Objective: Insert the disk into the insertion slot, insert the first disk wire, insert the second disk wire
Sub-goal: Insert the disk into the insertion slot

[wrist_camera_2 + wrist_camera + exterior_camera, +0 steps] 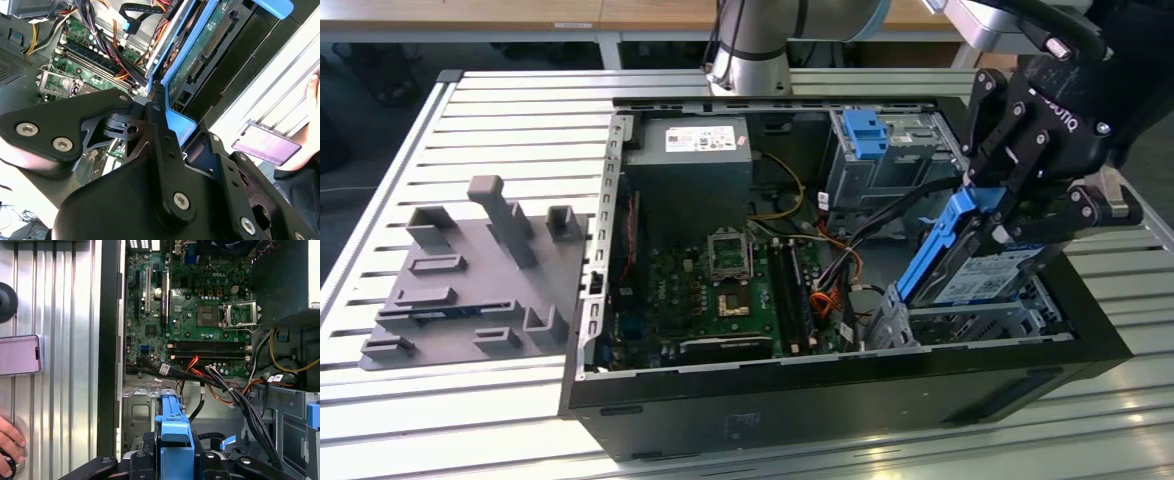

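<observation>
The disk is hanging tilted, the gripper clamping its blue carrier, just above the insertion slot at four o'clock in the open case, exterior view. Entering askew, it is risking jamming on the cage rim or snagging the wires at its nine o'clock.

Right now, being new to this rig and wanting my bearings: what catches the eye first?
The gripper holds the disk, blue-framed and tilted, over the insertion slot at the exterior view's right of the computer case. The green motherboard lies in the case's middle; a grey fixture block sits on the table at the exterior view's left.
</observation>
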Robot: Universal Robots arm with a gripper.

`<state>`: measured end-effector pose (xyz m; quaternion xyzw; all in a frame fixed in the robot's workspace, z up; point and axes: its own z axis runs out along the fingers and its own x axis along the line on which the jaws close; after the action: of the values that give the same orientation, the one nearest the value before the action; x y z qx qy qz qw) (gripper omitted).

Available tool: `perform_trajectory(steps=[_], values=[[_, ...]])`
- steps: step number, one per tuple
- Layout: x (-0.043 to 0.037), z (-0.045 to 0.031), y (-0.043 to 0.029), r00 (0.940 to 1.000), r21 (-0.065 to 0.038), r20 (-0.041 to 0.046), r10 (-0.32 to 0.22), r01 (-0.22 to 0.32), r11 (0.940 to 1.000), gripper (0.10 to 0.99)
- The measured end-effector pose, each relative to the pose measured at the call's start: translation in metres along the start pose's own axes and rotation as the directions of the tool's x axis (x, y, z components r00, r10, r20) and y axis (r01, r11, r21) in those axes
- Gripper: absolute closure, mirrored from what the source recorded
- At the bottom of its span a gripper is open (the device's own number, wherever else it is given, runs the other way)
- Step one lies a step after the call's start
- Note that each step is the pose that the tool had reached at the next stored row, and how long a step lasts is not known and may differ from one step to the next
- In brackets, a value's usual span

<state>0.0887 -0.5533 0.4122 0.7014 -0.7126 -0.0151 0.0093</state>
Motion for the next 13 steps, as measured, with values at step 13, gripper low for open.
perform_trajectory(steps=[13], values=[[0.0, 0.0024, -0.0001, 1.0, 0.0, -0.0001, 0.0, 0.0, 1.0, 0.722]])
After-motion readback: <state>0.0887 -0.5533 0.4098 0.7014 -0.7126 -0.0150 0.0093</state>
